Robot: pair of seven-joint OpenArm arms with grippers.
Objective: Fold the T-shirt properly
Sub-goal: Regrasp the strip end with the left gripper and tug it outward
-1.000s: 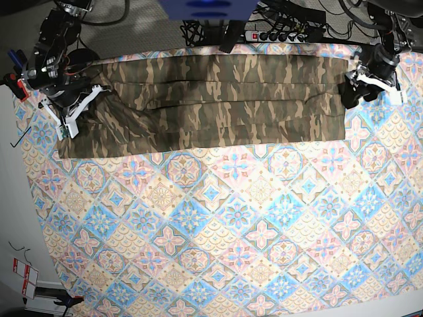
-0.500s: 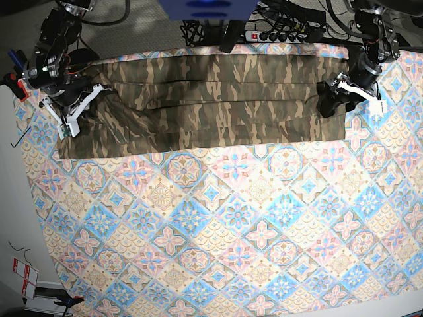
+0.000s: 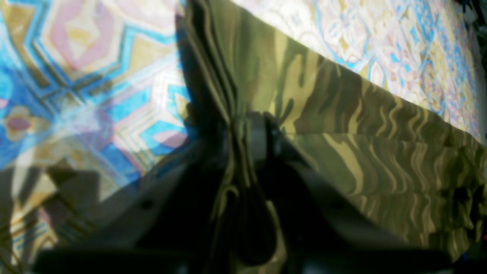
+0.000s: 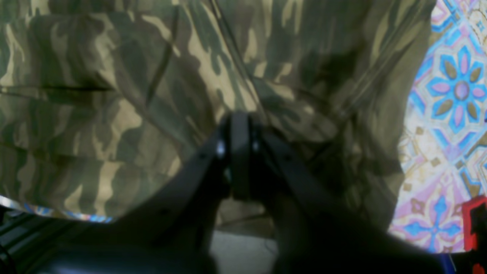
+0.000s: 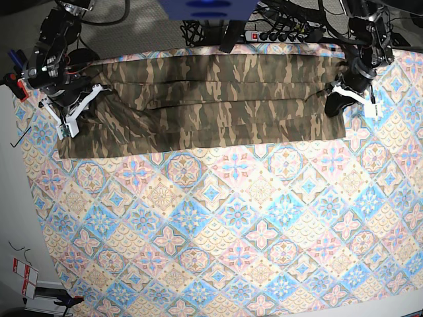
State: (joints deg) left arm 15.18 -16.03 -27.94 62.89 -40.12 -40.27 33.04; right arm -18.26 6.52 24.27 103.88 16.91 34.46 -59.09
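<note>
T-shirt (image 5: 218, 102): spread as a long folded band across the far part of the table, camouflage side up, several lengthwise folds visible.
Tablecloth (image 5: 231, 224): pastel blue-pink tile pattern, under the T-shirt and bare over the whole near part.
Left gripper (image 3: 247, 133): at the band's end on the base view's right; pinched on a bunch of stacked cloth edges, fabric pressed between both dark fingers (image 3: 260, 140).
Right gripper (image 4: 239, 152): at the band's opposite end; pressed together, empty, above the T-shirt.
Cloth at right gripper: rumpled, lower corner trailing toward the table edge.
Power strip (image 5: 281, 34): beyond the far edge of the table.
</note>
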